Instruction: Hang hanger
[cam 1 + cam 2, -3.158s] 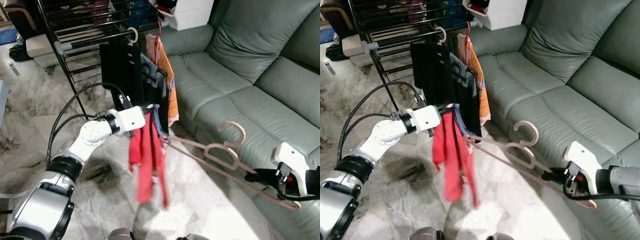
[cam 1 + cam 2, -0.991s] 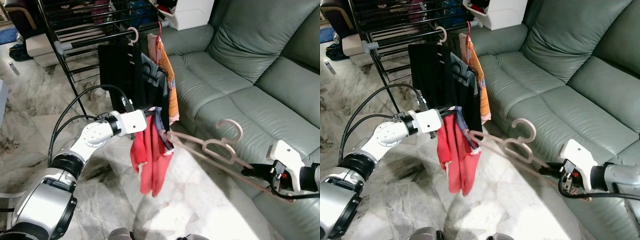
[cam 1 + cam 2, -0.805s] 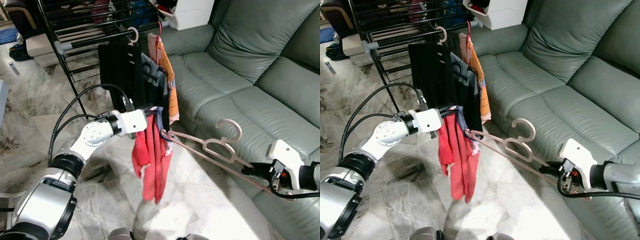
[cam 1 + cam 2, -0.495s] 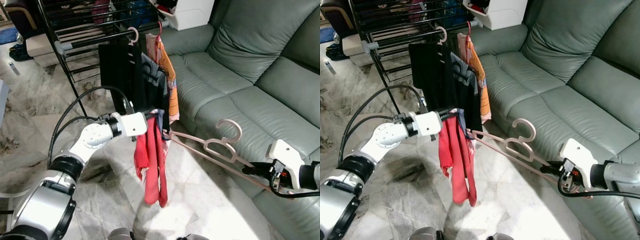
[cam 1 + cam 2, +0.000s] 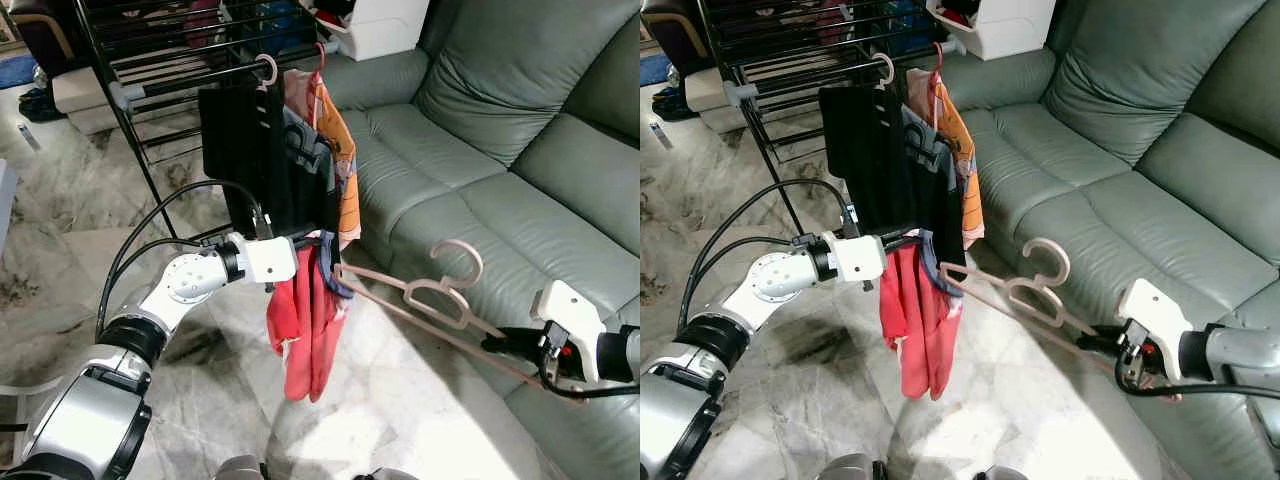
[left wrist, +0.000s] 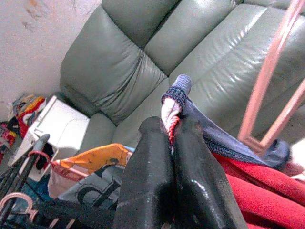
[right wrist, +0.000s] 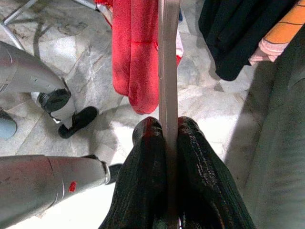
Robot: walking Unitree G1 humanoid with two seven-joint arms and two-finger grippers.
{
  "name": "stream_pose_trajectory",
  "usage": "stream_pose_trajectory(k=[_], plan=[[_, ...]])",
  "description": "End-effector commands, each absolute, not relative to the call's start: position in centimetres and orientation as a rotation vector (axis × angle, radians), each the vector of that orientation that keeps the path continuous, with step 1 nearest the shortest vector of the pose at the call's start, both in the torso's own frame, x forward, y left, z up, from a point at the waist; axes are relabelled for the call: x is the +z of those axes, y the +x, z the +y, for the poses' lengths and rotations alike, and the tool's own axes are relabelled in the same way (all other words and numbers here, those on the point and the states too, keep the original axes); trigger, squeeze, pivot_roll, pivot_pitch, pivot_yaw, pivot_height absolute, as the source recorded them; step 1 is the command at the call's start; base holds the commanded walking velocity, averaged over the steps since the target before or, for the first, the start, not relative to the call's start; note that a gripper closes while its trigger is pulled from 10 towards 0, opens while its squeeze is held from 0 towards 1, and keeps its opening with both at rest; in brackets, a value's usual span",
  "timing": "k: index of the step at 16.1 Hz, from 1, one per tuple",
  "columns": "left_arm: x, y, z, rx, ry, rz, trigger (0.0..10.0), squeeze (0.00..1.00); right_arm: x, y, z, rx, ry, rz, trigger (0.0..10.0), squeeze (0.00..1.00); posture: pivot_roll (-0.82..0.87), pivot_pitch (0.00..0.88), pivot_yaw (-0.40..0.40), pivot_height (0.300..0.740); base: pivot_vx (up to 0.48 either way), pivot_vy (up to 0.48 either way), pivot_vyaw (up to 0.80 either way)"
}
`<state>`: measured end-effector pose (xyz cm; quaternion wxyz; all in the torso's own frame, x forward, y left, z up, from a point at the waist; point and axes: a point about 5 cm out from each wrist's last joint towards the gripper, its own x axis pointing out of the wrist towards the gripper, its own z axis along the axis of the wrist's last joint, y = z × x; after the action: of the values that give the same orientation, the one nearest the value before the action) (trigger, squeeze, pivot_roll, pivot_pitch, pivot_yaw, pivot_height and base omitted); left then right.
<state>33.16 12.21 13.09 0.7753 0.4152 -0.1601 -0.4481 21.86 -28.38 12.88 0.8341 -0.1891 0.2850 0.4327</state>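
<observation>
Hanger (image 5: 430, 300) near-level, long axis spanning right gripper (image 5: 512, 345) to garment (image 5: 305, 320).

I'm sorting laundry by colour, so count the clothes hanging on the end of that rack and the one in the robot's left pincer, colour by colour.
Red: 1, the red garment pinched in the left pincer
Black: 1, the black garment
Orange: 1, the orange garment
Total: 3

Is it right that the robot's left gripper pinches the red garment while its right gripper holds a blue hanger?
Not quite: the hanger is pink, as the left eye view shows. The left gripper does pinch the red garment, and the right gripper holds the hanger.
</observation>
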Motion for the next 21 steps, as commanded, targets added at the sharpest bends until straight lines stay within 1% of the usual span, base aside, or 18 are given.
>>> stream_pose_trajectory(k=[1, 2, 3, 4, 5, 6, 8, 9, 10, 11, 12, 13, 15, 17, 19, 20, 21], plan=[[13.4, 33.5, 12.6, -0.953, 0.931, -0.341, 10.0, 0.0, 13.2, 21.8, -28.4, 0.923, -0.43, 0.606, 10.0, 0.0, -0.14, 0.0, -0.008, 0.74, 0.0, 0.0, 0.0], [13.3, 33.9, 13.3, -0.907, 0.926, -0.309, 10.0, 0.0, 12.0, 21.5, -28.6, 0.89, -0.496, 0.633, 10.0, 0.0, -0.14, 0.0, 0.002, 0.74, 0.0, 0.0, 0.0], [13.2, 34.2, 14.0, -0.854, 0.905, -0.278, 10.0, 0.0, 10.5, 20.9, -28.0, 0.877, -0.554, 0.649, 10.0, 0.0, -0.14, 0.0, 0.006, 0.74, 0.0, 0.0, 0.0], [13.0, 34.4, 14.7, -0.802, 0.867, -0.245, 10.0, 0.0, 8.8, 19.2, -26.3, 0.991, -0.585, 0.668, 10.0, 0.0, -0.15, 0.0, 0.022, 0.74, 0.0, 0.0, 0.0], [12.7, 34.4, 15.1, -0.783, 0.852, -0.225, 10.0, 0.0, 8.1, 18.2, -25.7, 1.058, -0.609, 0.69, 10.0, 0.0, -0.15, 0.0, 0.031, 0.74, 0.0, 0.0, 0.0], [12.4, 34.3, 15.4, -0.777, 0.852, -0.207, 10.0, 0.0, 7.6, 18.2, -25.4, 1.061, -0.634, 0.702, 10.0, 0.0, -0.15, 0.0, 0.043, 0.74, 0.0, 0.0, 0.0], [11.7, 34.1, 15.7, -0.753, 0.833, -0.179, 10.0, 0.0, 6.9, 19.3, -24.3, 0.989, -0.668, 0.641, 10.0, 0.0, -0.15, 0.0, 0.059, 0.74, 0.0, 0.0, 0.0], [11.3, 34.2, 15.9, -0.695, 0.766, -0.154, 10.0, 0.0, 6.7, 20.7, -22.9, 0.868, -0.666, 0.486, 10.0, 0.0, -0.15, 0.0, 0.066, 0.74, 0.0, 0.0, 0.0], [11.1, 34.3, 16.0, -0.674, 0.753, -0.142, 10.0, 0.0, 6.8, 21.4, -22.5, 0.785, -0.695, 0.406, 10.0, 0.0, -0.15, 0.0, 0.067, 0.74, 0.0, 0.0, 0.0], [10.6, 34.4, 16.1, -0.611, 0.711, -0.116, 10.0, 0.0, 6.8, 22.4, -21.2, 0.612, -0.625, 0.285, 10.0, 0.0, -0.14, 0.0, 0.065, 0.74, 0.0, 0.0, 0.0], [10.1, 34.4, 16.2, -0.553, 0.622, -0.077, 10.0, 0.0, 5.6, 22.4, -20.3, 0.539, -0.574, 0.3, 10.0, 0.0, -0.14, 0.0, 0.062, 0.74, 0.0, 0.0, 0.0], [9.6, 34.4, 16.2, -0.52, 0.592, -0.058, 10.0, 0.0, 4.6, 22.2, -19.4, 0.479, -0.518, 0.318, 10.0, 0.0, -0.13, 0.0, 0.059, 0.74, 0.0, 0.0, 0.0], [8.8, 34.2, 16.5, -0.437, 0.49, -0.02, 10.0, 0.0, 3.2, 21.9, -19.0, 0.364, -0.45, 0.354, 10.0, 0.0, -0.11, 0.0, 0.048, 0.74, 0.0, 0.0, 0.0], [8.2, 33.7, 16.9, -0.408, 0.46, -0.007, 10.0, 0.0, 2.1, 21.1, -19.9, 0.233, -0.443, 0.356, 10.0, 0.0, -0.11, 0.0, 0.049, 0.74, 0.0, 0.0, 0.0], [7.8, 33.5, 16.8, -0.378, 0.43, -0.004, 10.0, 0.0, 1.6, 20.5, -20.3, 0.179, -0.409, 0.351, 10.0, 0.0, -0.12, 0.0, 0.062, 0.74, 0.0, 0.0, 0.0], [7.7, 33.5, 16.7, -0.332, 0.352, -0.003, 10.0, 0.0, 1.6, 20.4, -20.2, 0.18, -0.393, 0.338, 10.0, 0.0, -0.13, 0.0, 0.07, 0.74, 0.0, 0.0, 0.0], [7.4, 33.3, 16.5, -0.321, 0.304, 0.008, 10.0, 0.0, 2.7, 21.0, -19.5, 0.207, -0.335, 0.288, 10.0, 0.0, -0.13, 0.0, 0.071, 0.74, 0.0, 0.0, 0.0]])
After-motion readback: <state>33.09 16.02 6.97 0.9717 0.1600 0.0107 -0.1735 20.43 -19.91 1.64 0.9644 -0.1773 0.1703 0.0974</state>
